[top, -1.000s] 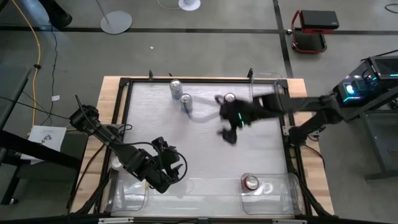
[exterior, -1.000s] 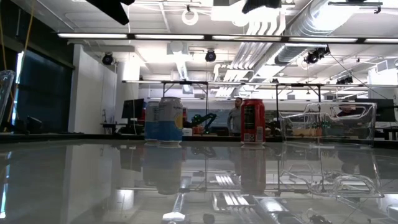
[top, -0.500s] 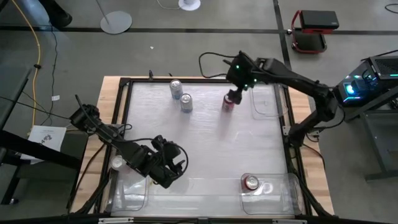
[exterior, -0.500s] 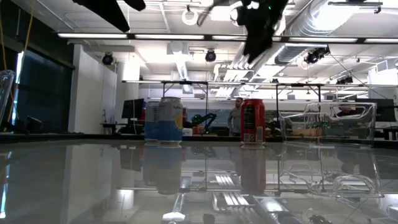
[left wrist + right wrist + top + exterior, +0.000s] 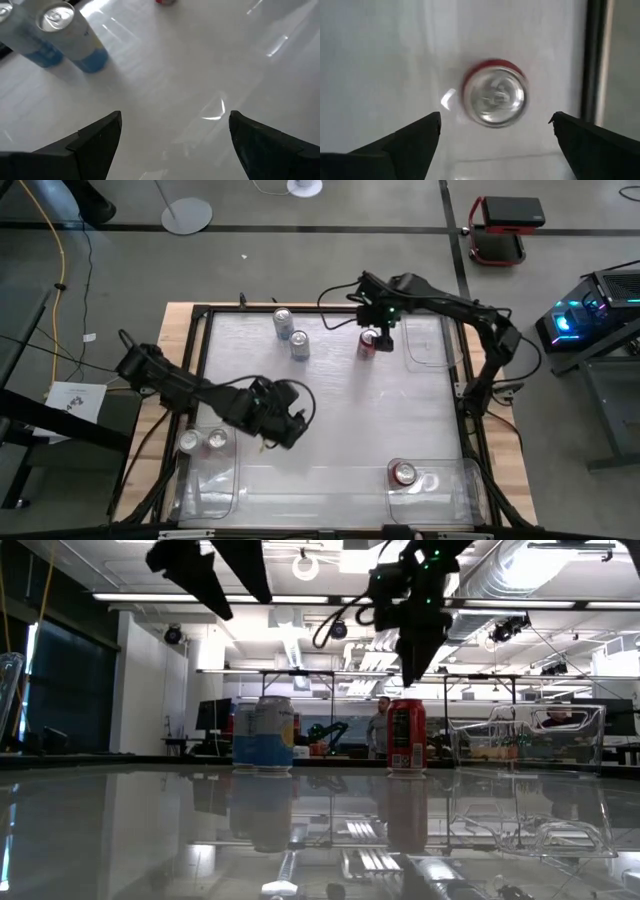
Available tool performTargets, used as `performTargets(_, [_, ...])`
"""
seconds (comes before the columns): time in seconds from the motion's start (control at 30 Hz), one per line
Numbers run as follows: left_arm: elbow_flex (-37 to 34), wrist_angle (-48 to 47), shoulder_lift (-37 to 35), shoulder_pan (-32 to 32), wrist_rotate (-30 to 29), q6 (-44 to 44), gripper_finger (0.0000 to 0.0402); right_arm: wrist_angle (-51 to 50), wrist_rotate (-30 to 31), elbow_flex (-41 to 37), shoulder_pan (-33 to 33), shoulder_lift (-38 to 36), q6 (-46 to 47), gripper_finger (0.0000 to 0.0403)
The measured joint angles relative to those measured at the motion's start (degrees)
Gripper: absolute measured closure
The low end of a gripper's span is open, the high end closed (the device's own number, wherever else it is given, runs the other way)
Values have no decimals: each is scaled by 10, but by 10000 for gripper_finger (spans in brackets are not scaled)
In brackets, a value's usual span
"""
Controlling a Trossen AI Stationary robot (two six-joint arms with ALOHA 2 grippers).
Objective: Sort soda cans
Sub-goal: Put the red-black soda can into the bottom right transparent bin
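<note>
Three cans stand upright on the far part of the table: a red can (image 5: 368, 343) (image 5: 406, 735) (image 5: 495, 97) and two silver-and-blue cans (image 5: 299, 345) (image 5: 283, 320) (image 5: 262, 735) (image 5: 70, 35). Two silver-topped cans (image 5: 201, 441) sit in the near-left clear bin, and one red can (image 5: 403, 473) in the near-right clear bin. My right gripper (image 5: 381, 335) (image 5: 415, 645) (image 5: 495, 145) hovers open above the far red can. My left gripper (image 5: 288, 412) (image 5: 215, 580) (image 5: 175, 140) is open, raised over the table's left middle.
A third clear bin (image 5: 425, 340) (image 5: 530, 735) stands at the far right, close beside the red can under my right gripper. A black frame (image 5: 462, 360) borders the table. The glossy middle of the table (image 5: 370, 410) lies bare between the arms.
My right gripper has swung from the table's middle toward the far edge and now hangs over the far red can. My left gripper has moved away from the near-left bin, toward the table's middle and far side. No can has moved.
</note>
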Motion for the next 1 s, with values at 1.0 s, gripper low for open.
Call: performTargets(1.0, [0, 3, 0, 32, 38, 99, 55, 35, -3, 0, 1, 100, -5, 29])
